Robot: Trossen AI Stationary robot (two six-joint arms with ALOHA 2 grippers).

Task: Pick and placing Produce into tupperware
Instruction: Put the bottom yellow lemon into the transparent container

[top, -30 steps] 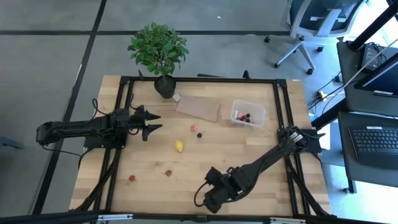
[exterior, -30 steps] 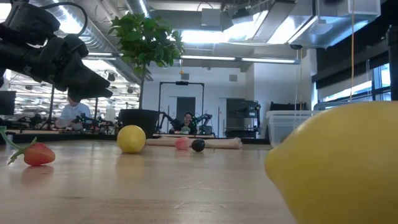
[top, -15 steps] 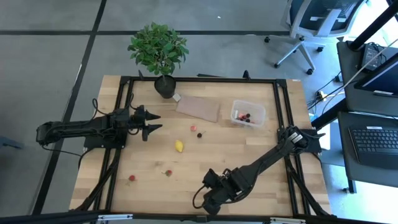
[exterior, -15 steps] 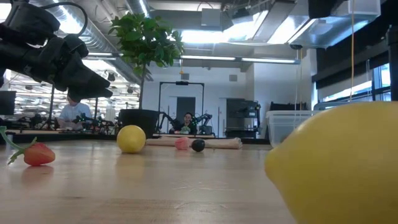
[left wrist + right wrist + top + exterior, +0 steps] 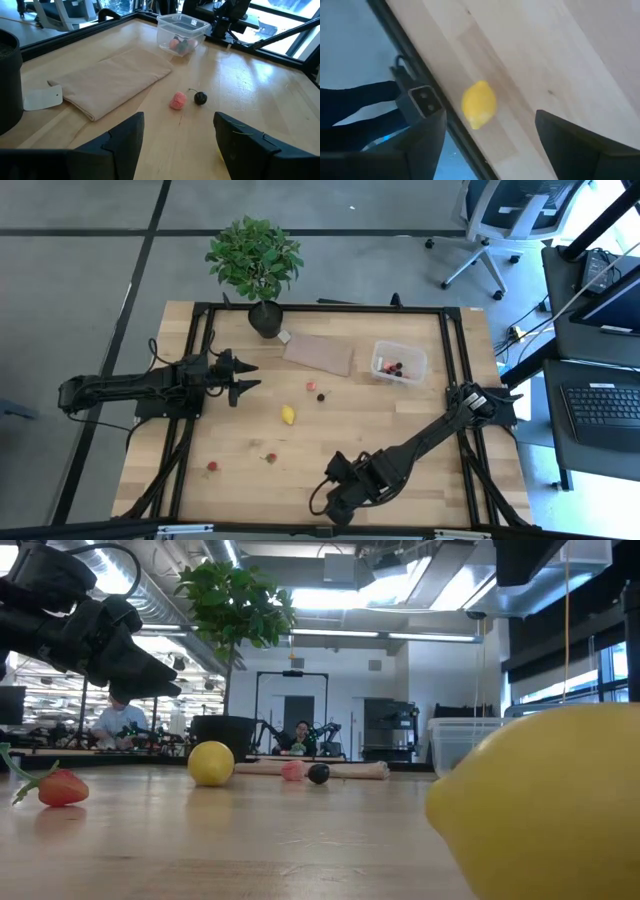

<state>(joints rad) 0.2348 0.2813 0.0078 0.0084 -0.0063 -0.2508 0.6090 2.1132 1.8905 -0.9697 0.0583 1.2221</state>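
Observation:
Open and holding nothing, my right gripper hangs over the table's near edge, pointing steeply down, fingers well above a yellow lemon without touching it. That lemon lies on the wood, large in the low view. A second lemon rests mid-table. A pink berry and a dark cherry lie beyond it, two strawberries near the front left. The clear tupperware stands at the far right with berries inside. My left gripper waits open at the left.
A flat brown sheet lies at the far middle beside a potted plant. The black frame rail runs along the near edge, close to the lemon. The pink berry and dark cherry lie between the mid-table lemon and the tupperware.
My right gripper has tipped and shifted slightly toward the table's near edge over the near lemon; a dark part of it now shows at the top of the low view. The produce has stayed where it was.

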